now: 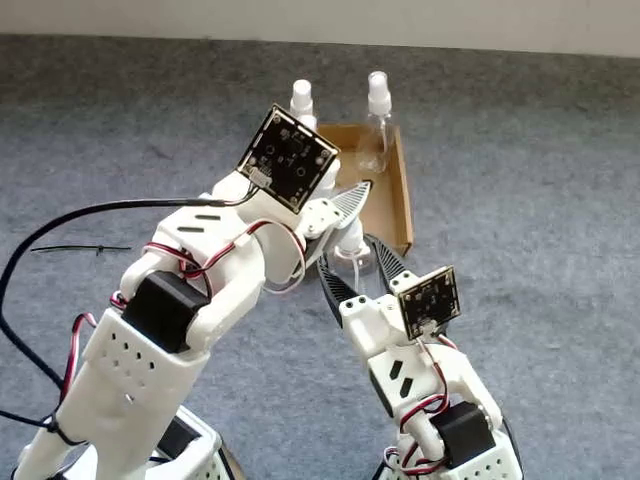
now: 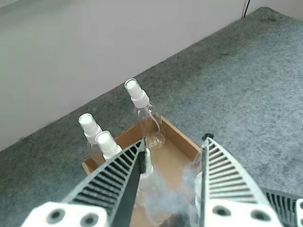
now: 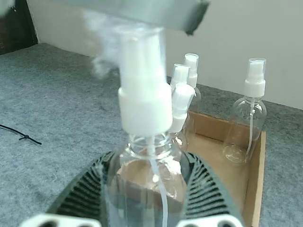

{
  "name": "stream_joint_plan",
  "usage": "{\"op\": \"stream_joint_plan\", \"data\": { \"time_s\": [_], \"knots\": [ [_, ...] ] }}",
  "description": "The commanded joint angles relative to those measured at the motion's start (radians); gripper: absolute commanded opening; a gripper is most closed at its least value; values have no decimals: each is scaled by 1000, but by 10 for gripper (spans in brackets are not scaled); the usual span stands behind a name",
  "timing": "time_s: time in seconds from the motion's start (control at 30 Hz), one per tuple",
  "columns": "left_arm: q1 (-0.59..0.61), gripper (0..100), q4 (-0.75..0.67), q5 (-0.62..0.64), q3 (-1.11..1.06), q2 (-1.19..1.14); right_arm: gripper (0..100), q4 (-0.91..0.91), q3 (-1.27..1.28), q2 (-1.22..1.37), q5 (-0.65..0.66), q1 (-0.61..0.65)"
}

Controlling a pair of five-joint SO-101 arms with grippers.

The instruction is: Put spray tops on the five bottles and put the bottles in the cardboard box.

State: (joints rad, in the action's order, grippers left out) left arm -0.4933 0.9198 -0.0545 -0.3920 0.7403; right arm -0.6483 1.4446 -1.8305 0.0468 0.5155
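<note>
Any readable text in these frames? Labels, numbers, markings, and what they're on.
No readable text in any view.
bottles: clear plastic, no labels visible.
cardboard box: plain brown, no print visible.
wrist camera boards: any print is too small to read.

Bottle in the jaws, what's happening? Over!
Right gripper shut on the bottle, spray top resting on its neck. Left gripper right above the top. Other bottles upright in the cardboard box just beyond. Nothing in the way.
</note>
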Motion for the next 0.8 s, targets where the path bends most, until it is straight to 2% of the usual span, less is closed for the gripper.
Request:
{"op": "stream_joint_plan", "data": {
  "time_s": [0.0, 0.23, 0.5, 0.63, 0.77],
  "knots": [
    [13, 181, -15, -15, -2, 1, 4, 24, -110, -10, -5, 10],
    [7, 181, -9, -15, -4, 1, 4, 24, -197, -10, -5, 117],
    [4, 181, 26, -15, 4, 10, 4, 28, -282, -10, -5, 116],
    [51, 181, 112, -15, 133, 10, 4, 36, -286, -10, -3, 27],
    [99, 183, 272, -15, 349, 10, 4, 180, -280, -8, -3, -91]
  ]
}}
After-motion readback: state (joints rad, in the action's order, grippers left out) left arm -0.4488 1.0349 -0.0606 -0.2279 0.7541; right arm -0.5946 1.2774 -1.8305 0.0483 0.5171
